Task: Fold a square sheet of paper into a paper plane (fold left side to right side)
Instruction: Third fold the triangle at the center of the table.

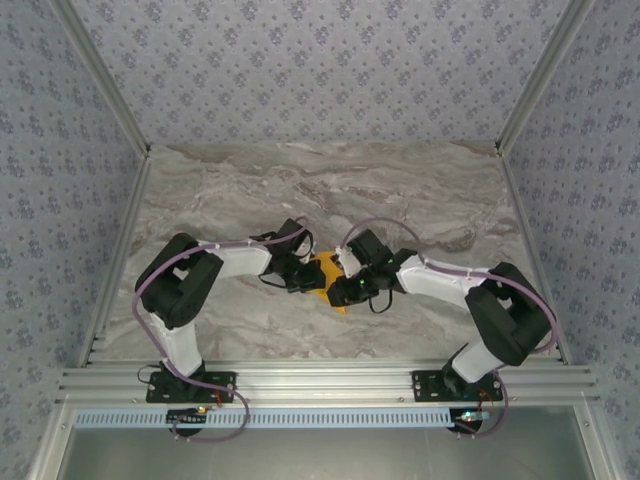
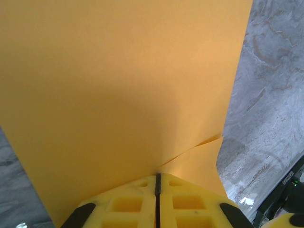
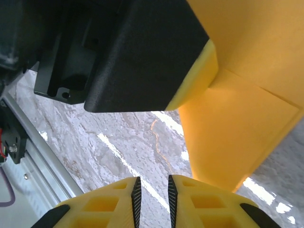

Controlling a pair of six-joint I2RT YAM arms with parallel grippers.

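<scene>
- Square sheet of paper (image 1: 327, 270): orange-yellow, at mid-tabletop, nearer the near edge than the far one, in the gap between the two pincers.
- Left wrist view: the sheet (image 2: 118, 85) spreads out from the fingertips and takes up most of the picture. A second layer shows at lower right, with a slit-like edge between the layers.
- Right wrist view: the sheet (image 3: 237, 128) is on the right, one layer overlapping another along a straight stepped edge. Cannot tell whether its lower corner touches the tabletop.
- Left pincer (image 2: 157, 178): yellow fingers pressed together, pinching the sheet at its edge. From above it (image 1: 305, 275) comes at the sheet from the left. Its black housing and one yellow finger (image 3: 202, 71) sit against the paper in the right wrist view.
- Right pincer (image 3: 152, 183): fingers slightly apart, narrow gap, nothing between them; marble visible through the gap. From above it (image 1: 345, 288) is just right of the sheet.
- Tabletop (image 1: 300, 190): grey-brown marble pattern.
- Aluminium rail (image 1: 320, 380) along the near edge carries both arm bases.
- Patterned walls (image 1: 320, 70) on the left, far and right sides.
</scene>
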